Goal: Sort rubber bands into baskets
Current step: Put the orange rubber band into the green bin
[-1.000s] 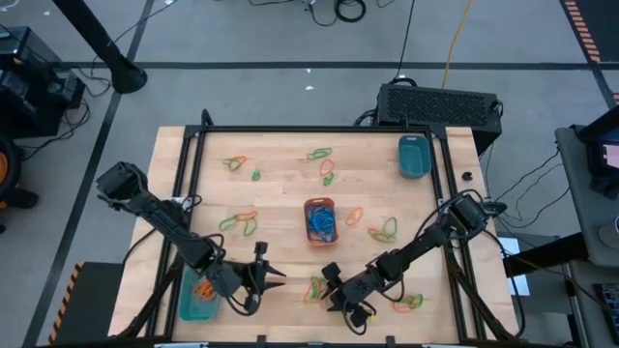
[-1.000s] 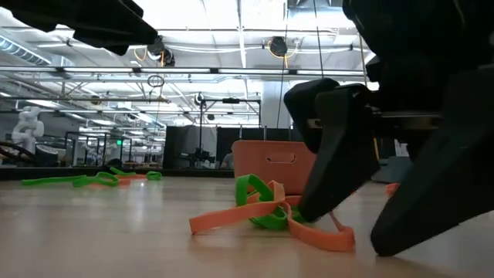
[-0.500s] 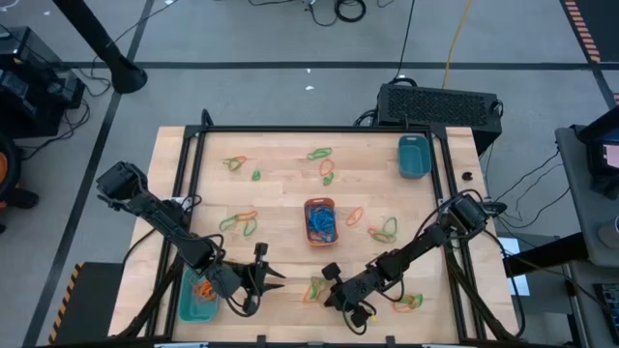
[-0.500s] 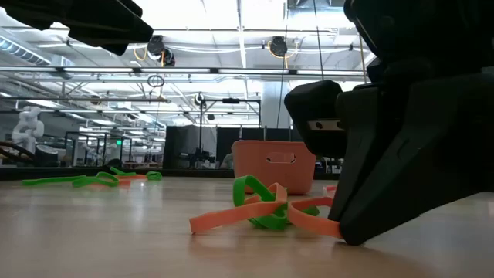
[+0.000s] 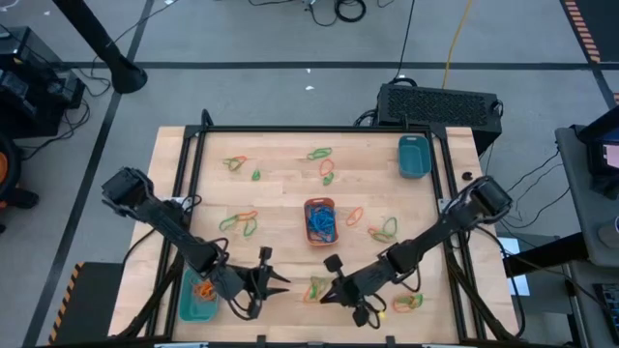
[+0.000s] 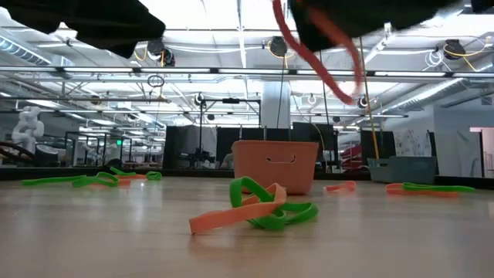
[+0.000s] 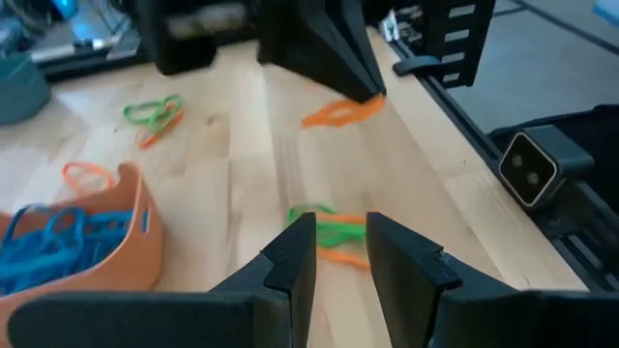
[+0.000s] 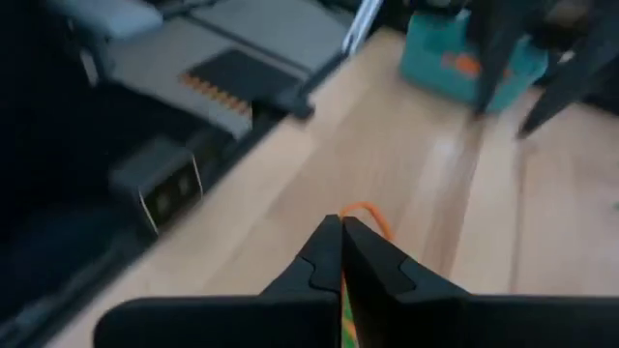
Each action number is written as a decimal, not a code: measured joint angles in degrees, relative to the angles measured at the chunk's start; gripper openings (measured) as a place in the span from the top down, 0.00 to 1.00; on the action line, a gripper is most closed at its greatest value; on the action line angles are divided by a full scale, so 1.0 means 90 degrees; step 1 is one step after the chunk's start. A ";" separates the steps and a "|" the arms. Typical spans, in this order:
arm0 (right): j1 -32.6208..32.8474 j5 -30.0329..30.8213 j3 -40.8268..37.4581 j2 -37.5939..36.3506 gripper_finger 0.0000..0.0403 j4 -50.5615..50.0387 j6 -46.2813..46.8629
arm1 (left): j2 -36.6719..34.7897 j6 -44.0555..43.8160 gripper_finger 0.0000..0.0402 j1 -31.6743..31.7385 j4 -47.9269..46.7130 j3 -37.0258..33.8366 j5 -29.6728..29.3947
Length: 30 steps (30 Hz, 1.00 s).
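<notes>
Orange rubber band [image 8: 360, 213] is clamped in the right gripper [image 8: 340, 227], apparently lifted off the table [image 5: 280, 188]; left gripper [image 7: 338, 232], alongside, stands parted.

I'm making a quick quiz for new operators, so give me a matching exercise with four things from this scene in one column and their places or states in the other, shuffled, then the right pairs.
Things:
1. orange basket
2. teal basket at the far right corner
3. right gripper
4. teal basket at the near left edge

Places or states:
A. holds orange bands
B. fingers shut on an orange rubber band, lifted off the table
C. holds blue bands, at the table's middle
D. no bands visible inside

Pairs: 1-C, 2-D, 3-B, 4-A
</notes>
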 joint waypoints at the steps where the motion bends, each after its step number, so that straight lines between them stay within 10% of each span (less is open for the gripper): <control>1: 0.0000 0.0038 0.0000 -0.0088 1.00 0.0027 0.0088 | 0.0133 0.0120 0.74 0.0002 0.0238 0.0000 0.0002; 13: -0.0055 0.0316 0.0002 -0.0355 1.00 0.0308 0.0493 | 0.1556 0.1949 0.74 0.0297 0.3638 0.0005 0.0029; 30: -0.0115 0.0298 0.0002 -0.0355 1.00 0.0426 0.0661 | 0.1891 0.1936 0.74 0.0867 0.3777 0.0461 0.0898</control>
